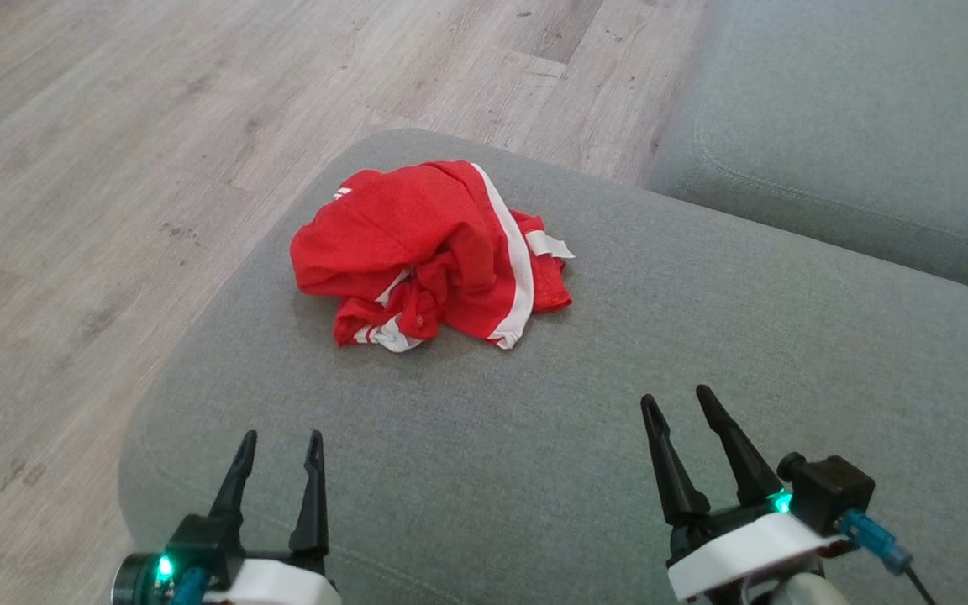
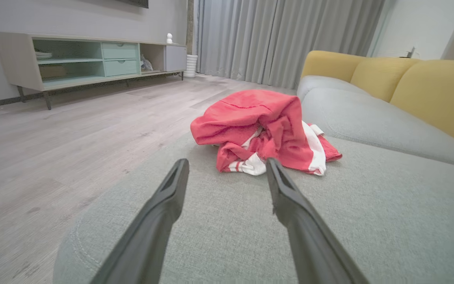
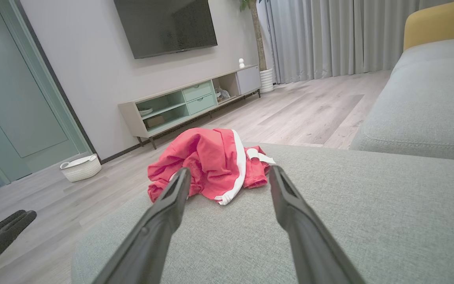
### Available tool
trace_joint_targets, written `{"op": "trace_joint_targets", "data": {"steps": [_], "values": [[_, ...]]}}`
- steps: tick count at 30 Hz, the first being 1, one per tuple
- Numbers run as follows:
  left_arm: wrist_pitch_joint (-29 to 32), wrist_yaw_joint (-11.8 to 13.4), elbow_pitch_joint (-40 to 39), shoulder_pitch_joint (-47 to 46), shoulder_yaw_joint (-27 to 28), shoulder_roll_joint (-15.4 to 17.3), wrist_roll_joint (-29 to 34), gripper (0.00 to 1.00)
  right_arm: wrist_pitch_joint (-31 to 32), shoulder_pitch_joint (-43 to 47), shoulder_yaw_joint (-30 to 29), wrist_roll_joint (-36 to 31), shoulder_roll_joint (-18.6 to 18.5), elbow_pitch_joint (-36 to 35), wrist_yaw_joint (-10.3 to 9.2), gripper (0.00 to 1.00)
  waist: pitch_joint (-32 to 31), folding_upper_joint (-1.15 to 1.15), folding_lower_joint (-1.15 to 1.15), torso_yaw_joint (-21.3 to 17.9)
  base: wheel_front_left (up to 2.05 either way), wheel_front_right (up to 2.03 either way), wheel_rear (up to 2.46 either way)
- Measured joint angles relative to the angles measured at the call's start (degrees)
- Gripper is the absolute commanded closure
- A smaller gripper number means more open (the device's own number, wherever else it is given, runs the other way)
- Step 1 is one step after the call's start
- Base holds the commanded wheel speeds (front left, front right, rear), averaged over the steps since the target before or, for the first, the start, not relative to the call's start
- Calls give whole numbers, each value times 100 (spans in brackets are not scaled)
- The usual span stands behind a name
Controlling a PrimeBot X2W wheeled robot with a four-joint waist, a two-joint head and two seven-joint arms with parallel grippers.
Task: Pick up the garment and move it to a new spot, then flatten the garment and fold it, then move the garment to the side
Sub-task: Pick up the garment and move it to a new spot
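The grey sofa cushion [image 1: 744,361] stretches out before me. The red garment [image 1: 425,252] lies crumpled near its far rounded end, close to the wooden floor [image 1: 72,168]. My left pincer [image 1: 281,437] and right pincer [image 1: 674,398] hover well short of it, both spread and empty. I judge it best to reach in low and pinch a thick upper fold, clear of the upholstery.

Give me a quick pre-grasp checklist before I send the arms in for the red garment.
1. Left gripper open: ok.
2. Right gripper open: ok.
3. Red garment wholly on the grey cushion, nothing hanging off: ok.
4. Bare cushion between both grippers and the garment: ok.
5. Garment flat enough to fold: not ok, it is a crumpled heap.
6. Which edge is the waistband: cannot tell.
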Motion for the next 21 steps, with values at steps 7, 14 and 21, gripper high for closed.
{"op": "trace_joint_targets", "data": {"steps": [7,14,21], "values": [[476,-314,-1,-502,-163,314,69,0,0,-19,-58,-73,-1,-47,0,0,214,0,0,-124,0,0,0],[1457,-917,472,-2346,-323,601,-16,0,0,-389,-127,-354,-8,-77,0,0,812,0,2,-447,0,0,0],[2174,-1068,1511,-3954,-519,954,-456,0,0,-822,-130,-567,-19,-149,0,0,1508,0,2,-850,0,0,0]]}}
